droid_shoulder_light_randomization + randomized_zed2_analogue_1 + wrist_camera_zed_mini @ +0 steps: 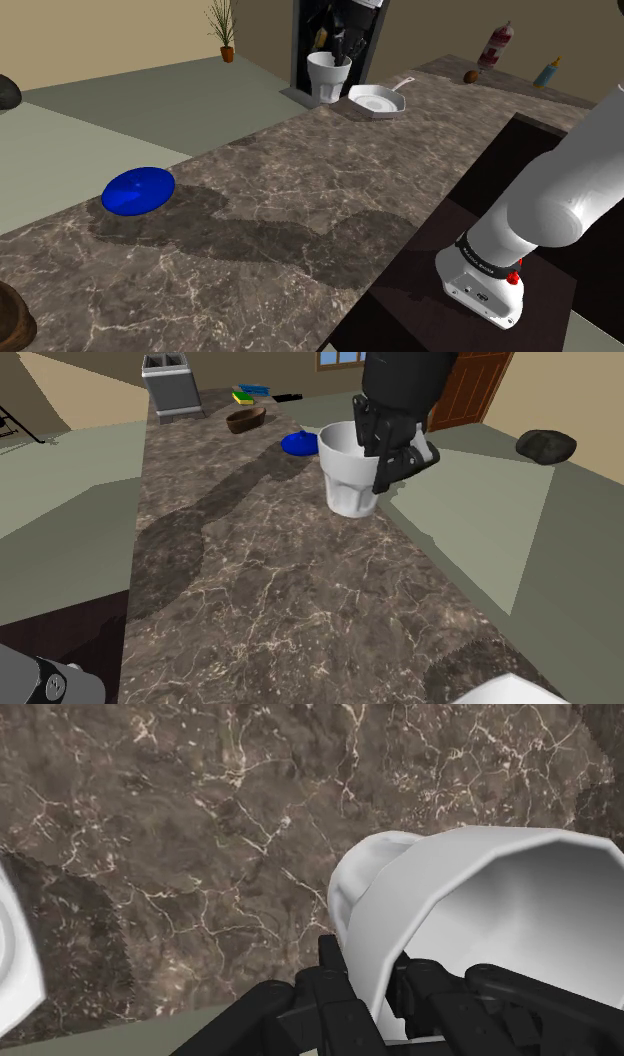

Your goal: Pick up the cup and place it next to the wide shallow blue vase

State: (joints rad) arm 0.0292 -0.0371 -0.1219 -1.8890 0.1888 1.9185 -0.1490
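A plain white cup (329,78) stands upright at the far end of the dark marbled counter (300,200). My black gripper (343,52) comes down over it and is shut on its rim. In the wrist view the gripper (385,979) has one finger outside the cup (480,894) wall and one inside. Whether the cup's base touches the counter I cannot tell. The wide shallow blue vase (138,190) lies far off toward the shoulder view's left. In the second exterior view the vase (298,444) sits just behind the cup (345,477) and the gripper (378,450).
A white pan (378,99) lies right beside the cup, and its rim (15,954) also appears in the wrist view. Two bottles (495,45) stand at the back right. A brown bowl (245,420), a grey box (170,384) and a sponge (250,395) lie beyond the vase.
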